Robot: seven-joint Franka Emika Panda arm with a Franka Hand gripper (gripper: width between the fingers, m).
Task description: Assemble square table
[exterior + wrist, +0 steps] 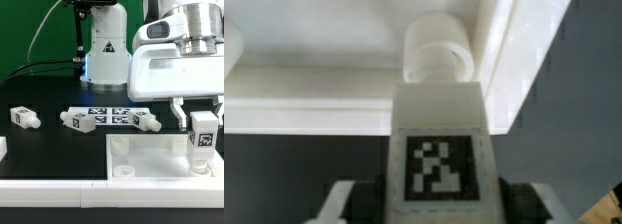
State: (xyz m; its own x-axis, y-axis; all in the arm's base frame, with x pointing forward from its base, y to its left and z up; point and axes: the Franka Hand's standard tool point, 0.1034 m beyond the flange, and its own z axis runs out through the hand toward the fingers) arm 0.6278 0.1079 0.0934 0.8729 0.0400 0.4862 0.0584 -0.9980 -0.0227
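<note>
Clamping an upright leg (203,138), the claw (203,120) is hovering over the top (150,165); three loose legs (22,118) (78,120) (147,122) are lying nearby on the worktop (45,150).

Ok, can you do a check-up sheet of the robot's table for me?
surface: black table, thin flat white marker board lying on it.
job's things: white plastic square table top; three stubby white tagged legs lying loose; a fourth leg held upright over the top's corner.
clutter: long white bar beside the table top.
grippers: jaws shut on the fourth leg.
cables: black cable behind.
surroundings: white robot base at the back.
</note>
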